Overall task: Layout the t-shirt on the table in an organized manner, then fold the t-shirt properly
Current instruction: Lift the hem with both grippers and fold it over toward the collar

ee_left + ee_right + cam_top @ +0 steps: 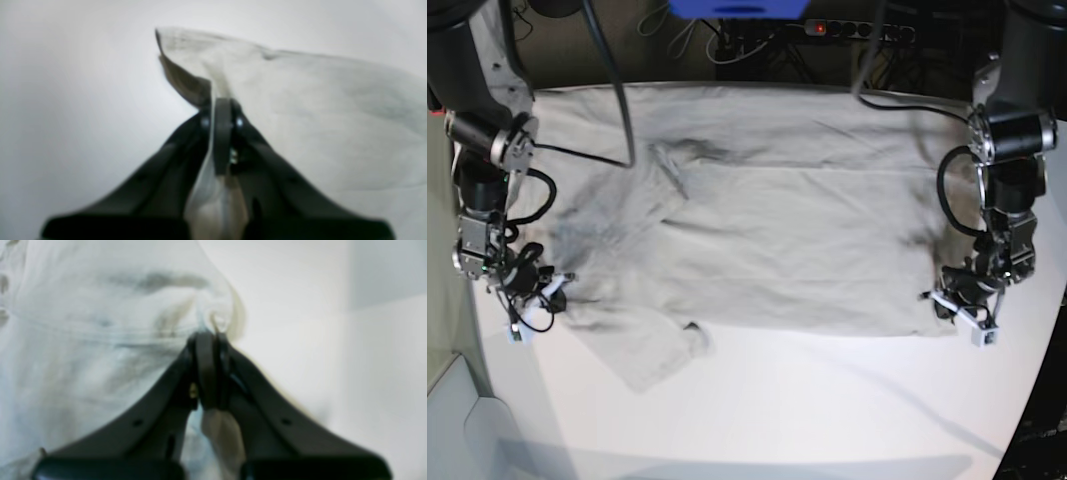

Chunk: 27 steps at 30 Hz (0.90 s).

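Overhead, a light grey-beige t-shirt (767,220) lay spread across most of a white table (827,400), its body stretched sideways, with one short sleeve (642,350) angling toward the near edge. The robot's left gripper (952,300), on the right side of the overhead view, was clamped on the shirt's near corner at that end. Its wrist camera showed the black jaws pressed together on a pinched ridge of fabric (220,83), which rose into a peak above the white surface. The right gripper (545,290), on the opposite side, was likewise closed on the cloth at the sleeve end. From its wrist camera, the dark jaws met on a small twisted bunch of material (213,316), with wrinkled shirt filling the left of the picture. Both wrist views were blurred.
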Available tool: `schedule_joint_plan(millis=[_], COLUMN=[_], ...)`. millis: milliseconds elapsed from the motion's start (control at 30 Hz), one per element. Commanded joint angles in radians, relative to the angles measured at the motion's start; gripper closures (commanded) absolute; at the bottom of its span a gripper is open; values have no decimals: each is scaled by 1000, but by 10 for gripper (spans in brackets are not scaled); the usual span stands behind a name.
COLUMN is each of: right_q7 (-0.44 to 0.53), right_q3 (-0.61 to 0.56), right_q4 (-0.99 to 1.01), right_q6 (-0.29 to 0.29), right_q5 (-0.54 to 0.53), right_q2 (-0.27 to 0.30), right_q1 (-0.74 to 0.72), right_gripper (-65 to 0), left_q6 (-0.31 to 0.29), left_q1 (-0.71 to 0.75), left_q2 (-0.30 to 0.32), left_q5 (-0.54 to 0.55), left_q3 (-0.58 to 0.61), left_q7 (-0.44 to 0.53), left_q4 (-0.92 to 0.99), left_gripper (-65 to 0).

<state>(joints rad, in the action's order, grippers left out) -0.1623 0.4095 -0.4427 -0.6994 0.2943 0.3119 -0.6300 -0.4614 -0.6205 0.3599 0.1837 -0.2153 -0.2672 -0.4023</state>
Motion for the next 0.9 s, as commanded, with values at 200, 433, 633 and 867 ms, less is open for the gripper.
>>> schedule_joint_plan(millis=[200,433,633,867], right_q7=[4,-79,-211,-283], right_q3=[4,59,62,64], right_q4=[-347,-560,-717,-1002], right_q6=[1,1,1,1], right_q5=[-4,-73,-137,-137], right_q2=[-16,-44,-43,-113], right_q1=[111,201,270,424], right_gripper=[0,0,0,0], left_q6=[-6,-7,-7,-7], left_q1=[47,175,296,409], left_q2=[-6,-45,-61,-65], left_q5=[17,18,104,234], left_q3=[-100,-190,-190,-290], left_q7=[-129,-235,-300,-389], left_q4=[-287,-531,-760,-935], left_gripper=[-4,-4,-4,-4])
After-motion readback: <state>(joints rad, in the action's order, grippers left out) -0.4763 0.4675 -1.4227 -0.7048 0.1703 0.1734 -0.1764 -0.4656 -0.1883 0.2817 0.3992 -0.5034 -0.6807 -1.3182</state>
